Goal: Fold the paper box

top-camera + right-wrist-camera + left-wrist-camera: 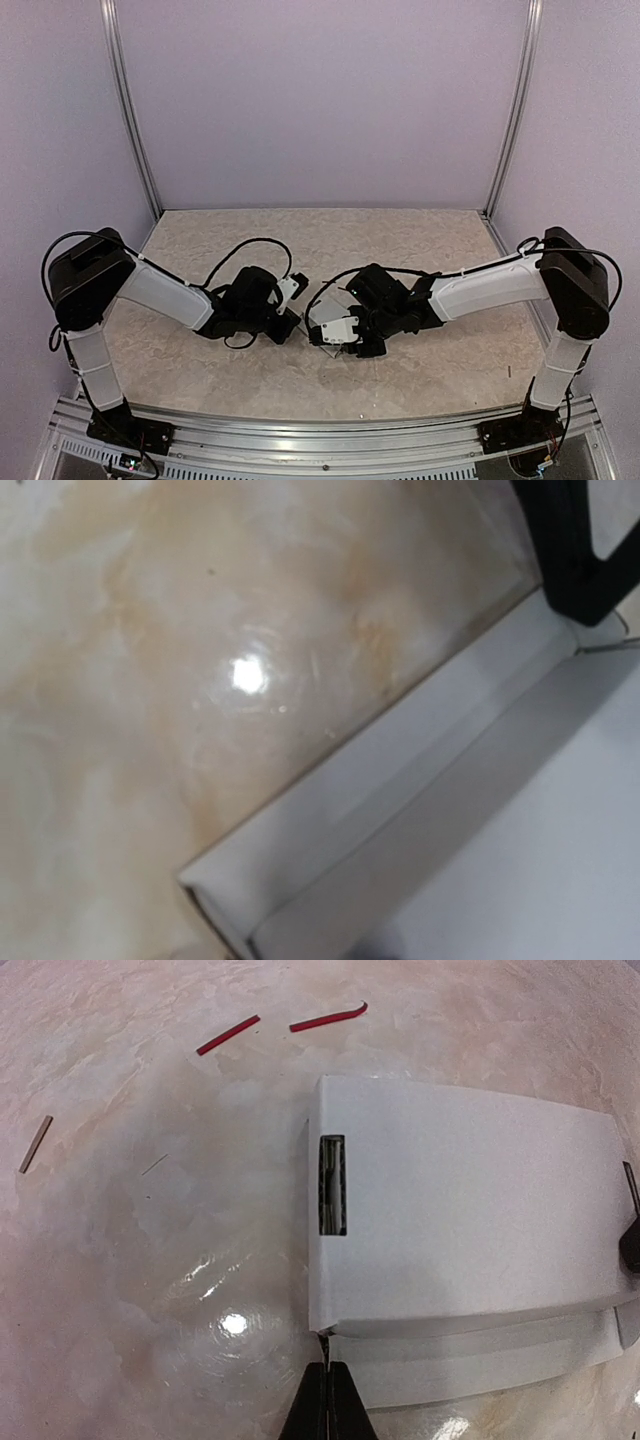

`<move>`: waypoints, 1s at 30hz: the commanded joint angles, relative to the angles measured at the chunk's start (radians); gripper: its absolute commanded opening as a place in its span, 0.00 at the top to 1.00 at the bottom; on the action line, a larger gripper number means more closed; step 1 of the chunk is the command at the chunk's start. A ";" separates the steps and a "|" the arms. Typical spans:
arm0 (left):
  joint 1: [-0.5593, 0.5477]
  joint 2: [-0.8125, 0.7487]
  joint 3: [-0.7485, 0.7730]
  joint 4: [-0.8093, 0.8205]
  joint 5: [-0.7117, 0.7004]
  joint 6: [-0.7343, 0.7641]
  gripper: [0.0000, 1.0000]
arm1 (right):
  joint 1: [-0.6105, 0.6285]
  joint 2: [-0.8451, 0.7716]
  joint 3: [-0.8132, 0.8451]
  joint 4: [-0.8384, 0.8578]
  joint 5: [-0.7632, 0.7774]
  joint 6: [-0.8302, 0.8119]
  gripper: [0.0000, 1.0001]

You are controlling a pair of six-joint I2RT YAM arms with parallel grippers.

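The left claw was seen closed, its two fingers pressed flat together with nothing visible between them. The tips were set against the near left corner of the paper box, just where the top panel met a lower flap that stuck out beneath it. From those tips the box was spread upward and to the right in the left wrist view, its long axis running across that view, with a dark slot near its left edge. At the far short end the right claw was found; whether it gripped the card could not be told. The box was laid on the table between the two arms, both judged about equally near. Two red scraps were noted close together beyond it.
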 commanded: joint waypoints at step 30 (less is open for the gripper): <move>-0.003 0.117 0.359 -0.369 0.157 0.021 1.00 | 0.017 0.100 -0.063 -0.124 -0.042 -0.034 0.69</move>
